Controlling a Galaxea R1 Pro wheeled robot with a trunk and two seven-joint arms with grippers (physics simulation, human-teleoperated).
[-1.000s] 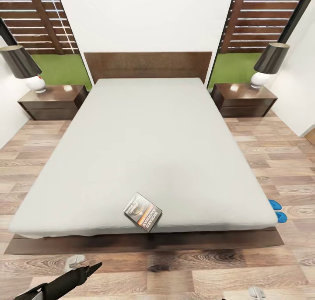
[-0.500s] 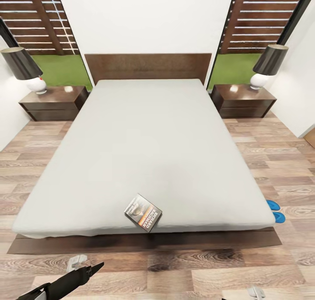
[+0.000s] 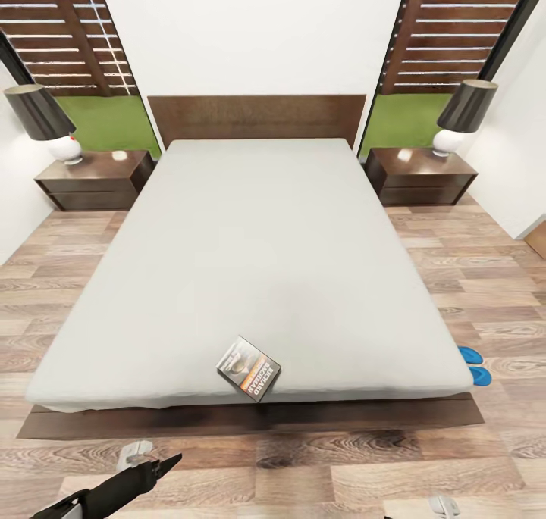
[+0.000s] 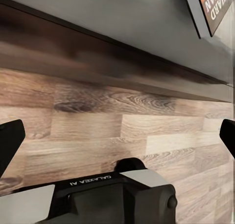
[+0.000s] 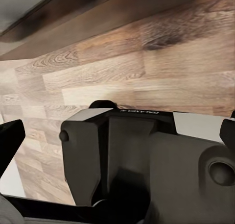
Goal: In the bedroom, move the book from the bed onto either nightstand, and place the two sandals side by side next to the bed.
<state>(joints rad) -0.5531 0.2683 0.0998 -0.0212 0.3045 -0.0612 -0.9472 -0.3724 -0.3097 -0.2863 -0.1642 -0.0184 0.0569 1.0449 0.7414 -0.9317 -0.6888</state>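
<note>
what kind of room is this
A bedroom, by the look of it: a large double bed with a dark wooden headboard stands against the wall, with a nightstand and lamp at each side, on a wood-plank floor.

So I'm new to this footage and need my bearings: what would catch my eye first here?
The big bed with its plain pale mattress dominates the middle of the room, headboard against the far white wall. A small dark book with orange and white lettering lies alone near the mattress's foot edge. On the wood floor at the bed's right near corner, two bright blue sandals peek out from behind the mattress.
</note>
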